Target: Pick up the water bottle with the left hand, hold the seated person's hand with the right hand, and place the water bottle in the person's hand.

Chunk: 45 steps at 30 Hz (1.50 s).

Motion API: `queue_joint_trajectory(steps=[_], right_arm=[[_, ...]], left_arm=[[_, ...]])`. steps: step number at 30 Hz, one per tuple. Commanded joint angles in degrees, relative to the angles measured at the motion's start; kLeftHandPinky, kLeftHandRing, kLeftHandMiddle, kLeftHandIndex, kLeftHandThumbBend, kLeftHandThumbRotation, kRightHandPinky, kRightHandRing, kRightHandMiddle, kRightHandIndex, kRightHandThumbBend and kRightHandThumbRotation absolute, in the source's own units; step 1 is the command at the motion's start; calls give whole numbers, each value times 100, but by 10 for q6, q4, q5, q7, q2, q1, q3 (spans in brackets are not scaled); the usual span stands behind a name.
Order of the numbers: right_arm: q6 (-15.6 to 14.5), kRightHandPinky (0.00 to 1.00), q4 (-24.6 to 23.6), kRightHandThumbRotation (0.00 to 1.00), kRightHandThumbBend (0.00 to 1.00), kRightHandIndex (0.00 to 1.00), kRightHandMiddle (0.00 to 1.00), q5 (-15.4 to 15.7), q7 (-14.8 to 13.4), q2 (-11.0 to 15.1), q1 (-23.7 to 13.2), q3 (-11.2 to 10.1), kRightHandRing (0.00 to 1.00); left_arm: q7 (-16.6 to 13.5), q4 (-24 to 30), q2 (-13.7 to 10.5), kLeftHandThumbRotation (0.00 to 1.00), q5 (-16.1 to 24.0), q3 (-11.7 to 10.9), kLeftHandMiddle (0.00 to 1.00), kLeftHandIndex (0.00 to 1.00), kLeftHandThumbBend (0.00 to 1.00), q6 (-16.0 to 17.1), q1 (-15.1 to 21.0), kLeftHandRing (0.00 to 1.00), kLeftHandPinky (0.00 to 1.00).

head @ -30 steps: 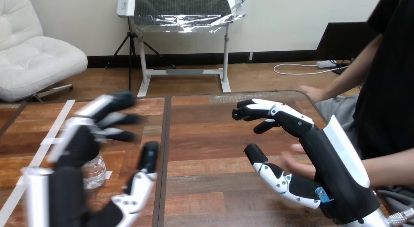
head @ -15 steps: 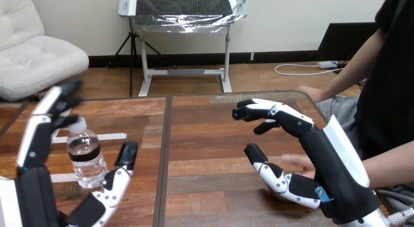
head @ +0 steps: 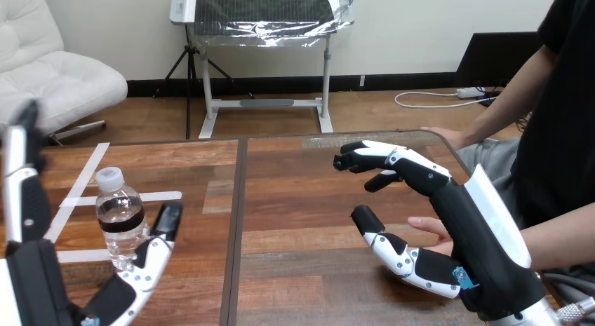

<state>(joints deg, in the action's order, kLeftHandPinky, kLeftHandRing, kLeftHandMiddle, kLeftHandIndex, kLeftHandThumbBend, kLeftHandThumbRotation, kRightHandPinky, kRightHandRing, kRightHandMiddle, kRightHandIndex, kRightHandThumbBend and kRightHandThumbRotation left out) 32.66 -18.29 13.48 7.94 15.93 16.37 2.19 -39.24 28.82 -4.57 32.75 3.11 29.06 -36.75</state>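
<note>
A small clear water bottle (head: 123, 219) with a white cap stands upright on the wooden table (head: 295, 193) at the left. My left hand (head: 42, 284) is open around it, fingers raised at the far left and thumb just right of the bottle, not closed on it. My right hand (head: 449, 235) is open at the right, fingers stretched forward and thumb low. The person's hand (head: 431, 231) is thumb up behind my right hand, between its thumb and fingers, partly hidden; I see no grip on it.
White tape strips (head: 84, 193) mark the table at the left. A dark seam (head: 235, 228) runs down the tabletop's middle. The person's other hand (head: 445, 134) rests on the table's far right edge.
My left hand has swung further left and opened wider, so the bottle now stands fully in view. My right hand has stayed put, and the person's hand has shifted slightly beneath it.
</note>
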Motion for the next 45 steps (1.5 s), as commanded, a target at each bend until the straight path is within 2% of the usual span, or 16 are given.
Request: queue_joint_trajectory(steps=[1, 13, 22, 25, 33, 42, 45], right_arm=[[2, 61, -4, 0, 26, 71, 80, -10, 3, 2, -41, -1, 74], [-3, 62, -4, 0, 25, 71, 80, -8, 3, 1, -43, -2, 74], [0, 61, 0, 0, 26, 71, 80, -10, 4, 2, -48, 0, 74], [-2, 61, -1, 0, 26, 71, 80, -10, 5, 3, -49, 0, 74], [-2, 61, 0, 0, 26, 71, 80, -15, 10, 4, -52, -1, 74], [0, 61, 4, 0, 26, 71, 80, -16, 13, 5, -55, -4, 75], [3, 61, 6, 0, 26, 71, 80, -16, 13, 5, -56, -4, 75]], left_arm=[[-11, -8, 44, 23, 10, -24, 100, 98, 71, -17, 71, 98, 97], [-3, -46, 28, 28, -22, -30, 99, 98, 78, -56, 102, 97, 100], [10, -100, 11, 29, -39, -39, 100, 99, 81, -77, 142, 99, 99], [10, -128, 5, 31, -46, -42, 100, 99, 82, -74, 160, 99, 99], [17, -186, -4, 37, -37, -53, 100, 99, 83, -114, 206, 99, 97], [19, -254, -14, 38, -33, -60, 98, 98, 82, -135, 257, 97, 94], [21, -270, -11, 39, -33, -62, 97, 98, 83, -157, 273, 96, 92]])
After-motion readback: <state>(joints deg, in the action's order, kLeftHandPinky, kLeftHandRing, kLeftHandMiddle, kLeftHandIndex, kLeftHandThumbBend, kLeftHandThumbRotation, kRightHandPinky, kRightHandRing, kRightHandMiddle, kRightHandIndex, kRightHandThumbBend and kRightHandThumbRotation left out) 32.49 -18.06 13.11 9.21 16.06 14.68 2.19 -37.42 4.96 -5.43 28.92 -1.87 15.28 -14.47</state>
